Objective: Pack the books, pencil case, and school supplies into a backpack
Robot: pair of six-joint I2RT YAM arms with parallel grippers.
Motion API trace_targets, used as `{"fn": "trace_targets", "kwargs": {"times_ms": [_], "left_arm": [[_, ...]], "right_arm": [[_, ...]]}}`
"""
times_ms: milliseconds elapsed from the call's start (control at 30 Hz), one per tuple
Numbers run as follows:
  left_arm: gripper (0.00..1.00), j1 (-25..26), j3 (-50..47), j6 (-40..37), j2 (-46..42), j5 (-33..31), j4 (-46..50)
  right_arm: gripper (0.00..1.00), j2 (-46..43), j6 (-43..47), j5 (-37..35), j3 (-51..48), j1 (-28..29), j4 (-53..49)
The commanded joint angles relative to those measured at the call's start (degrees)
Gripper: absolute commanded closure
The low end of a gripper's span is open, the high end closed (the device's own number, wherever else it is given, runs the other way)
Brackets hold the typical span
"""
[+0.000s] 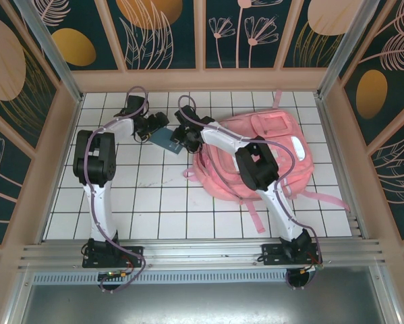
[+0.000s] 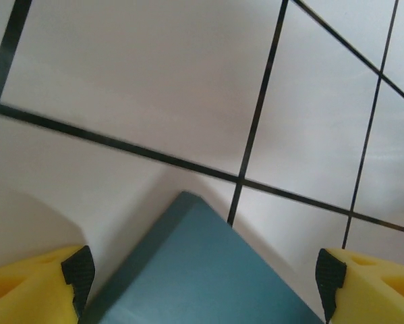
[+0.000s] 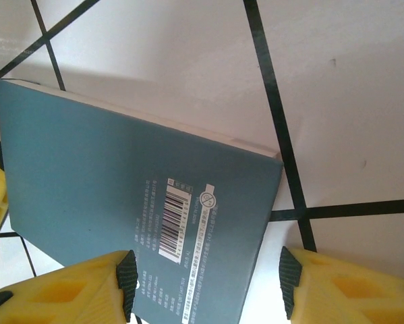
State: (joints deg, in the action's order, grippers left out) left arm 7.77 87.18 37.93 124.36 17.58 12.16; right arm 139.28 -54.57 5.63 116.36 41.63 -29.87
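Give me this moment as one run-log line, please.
teal book: left of backpack | left gripper: wide, book between fingers, grip unclear | right gripper: open over book corner

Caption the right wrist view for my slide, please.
Right gripper, jaws open, over a teal book, barcode up, on the white tiled table.

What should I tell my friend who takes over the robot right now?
Left claw: open, over a corner of the teal book.
Right claw: open, over the same book, not gripping it.
The book is on the table, just left of the pink backpack.
Done: can't tell what is inside the backpack.
Left to do: grab the book and put it in the backpack.
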Motion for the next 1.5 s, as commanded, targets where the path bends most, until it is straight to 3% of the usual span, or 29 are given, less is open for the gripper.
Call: {"fn": "trace_targets", "kwargs": {"times_ms": [0, 167, 433, 867, 1300, 1467], "left_arm": [[0.14, 0.1, -4.2, 3.2, -2.6, 3.6, -0.4], [0.14, 0.1, -7.3, 5.0, -4.3, 5.9, -2.5], [0.14, 0.0, -11.4, 6.5, -5.9, 7.6, -4.8], [0.14, 0.1, -12.5, 6.5, -6.3, 8.0, -5.0], [0.14, 0.0, -12.7, 6.3, -6.5, 8.3, -5.0], [0.14, 0.1, -12.4, 6.4, -7.4, 7.9, -4.5]], "right_arm": [[0.41, 2.7, 1.1, 0.9, 2.8, -0.2, -1.1], [0.43, 3.7, 2.0, 3.0, 2.6, -1.2, 0.5], [0.5, 1.5, 1.6, 15.2, -1.5, -3.3, 10.2], [0.66, -5.0, -1.9, 26.8, -8.0, -6.6, 24.0], [0.76, -3.7, -2.3, 28.7, -8.1, -6.0, 26.9], [0.9, -3.2, -1.3, 28.0, -6.2, -5.7, 24.6]]}}
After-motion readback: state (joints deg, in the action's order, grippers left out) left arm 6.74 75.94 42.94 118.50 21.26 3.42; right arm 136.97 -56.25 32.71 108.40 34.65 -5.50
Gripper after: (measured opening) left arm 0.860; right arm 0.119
